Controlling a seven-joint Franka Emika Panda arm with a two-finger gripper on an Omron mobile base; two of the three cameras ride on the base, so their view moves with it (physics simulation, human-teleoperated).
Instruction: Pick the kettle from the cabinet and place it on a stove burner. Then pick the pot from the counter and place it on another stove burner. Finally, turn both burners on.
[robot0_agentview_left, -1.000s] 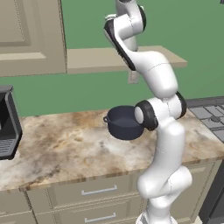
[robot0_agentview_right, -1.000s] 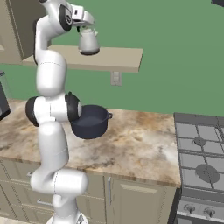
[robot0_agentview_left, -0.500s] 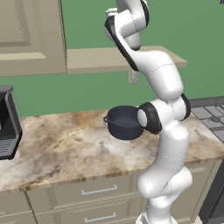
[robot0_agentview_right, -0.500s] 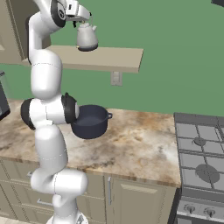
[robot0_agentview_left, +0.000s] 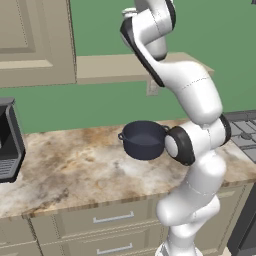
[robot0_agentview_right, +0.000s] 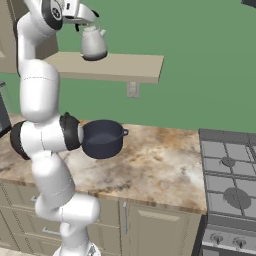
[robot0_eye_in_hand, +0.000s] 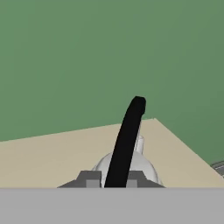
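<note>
Kettle up off the shelf, first carry under way

I see the kettle (robot0_agentview_right: 93, 43) hanging clear above the open shelf board of the cabinet (robot0_agentview_right: 120, 67), where a second ago it sat lower, at the board's level; it has risen and drifted a little away from the stove side. My gripper (robot0_agentview_right: 88, 18) is clamped nearly shut on the thin black handle (robot0_eye_in_hand: 127, 140), and in the hand view the bar runs up between the fingertips (robot0_eye_in_hand: 89, 178) with the silver dome below. So I judge the pick done and the carry to a burner (robot0_agentview_right: 228, 162) next; the range is well off to the right. The pot (robot0_agentview_right: 102, 138) waits on the counter (robot0_agentview_right: 160, 170), close beside my arm's elbow, which I need to mind as I swing.
</note>
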